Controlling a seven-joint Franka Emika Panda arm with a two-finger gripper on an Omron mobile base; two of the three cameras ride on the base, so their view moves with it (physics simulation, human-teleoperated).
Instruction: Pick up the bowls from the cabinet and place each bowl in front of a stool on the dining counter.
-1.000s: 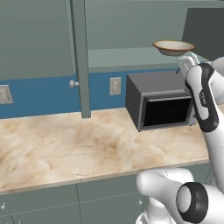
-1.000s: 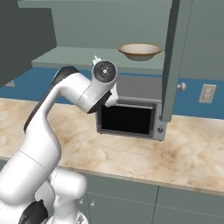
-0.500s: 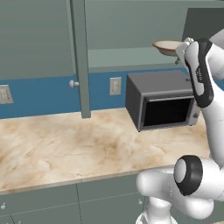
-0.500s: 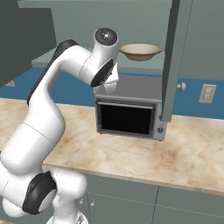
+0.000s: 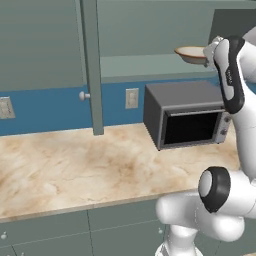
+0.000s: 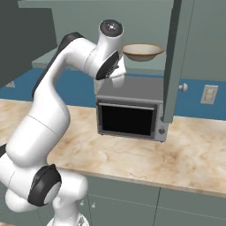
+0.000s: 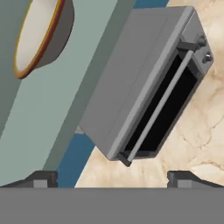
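A shallow cream-white bowl (image 5: 190, 53) (image 6: 142, 51) (image 7: 38, 36) with a tan-brown rim sits on the inner shelf (image 5: 150, 66) of the grey-green cabinet (image 6: 177, 53), whose door stands swung out. My raised hand is level with the shelf, just beside the bowl and apart from it. In the hand view my gripper (image 7: 114, 179) is open, its fingertips (image 7: 43, 178) far apart with nothing between them, and the bowl lies at the upper left. The stool and the dining counter are out of view.
A dark grey microwave (image 5: 187, 117) (image 6: 130, 108) (image 7: 148, 83) stands on the marble wall worktop (image 5: 75, 165) right under the shelf. The open door's edge (image 5: 91, 65) with its knob (image 5: 84, 95) hangs over the worktop. Another dark door (image 6: 22, 39) juts in at the left.
The arm has lifted the hand from in front of the microwave up to shelf height beside the bowl. The jaws stayed open. The bowl has not moved.
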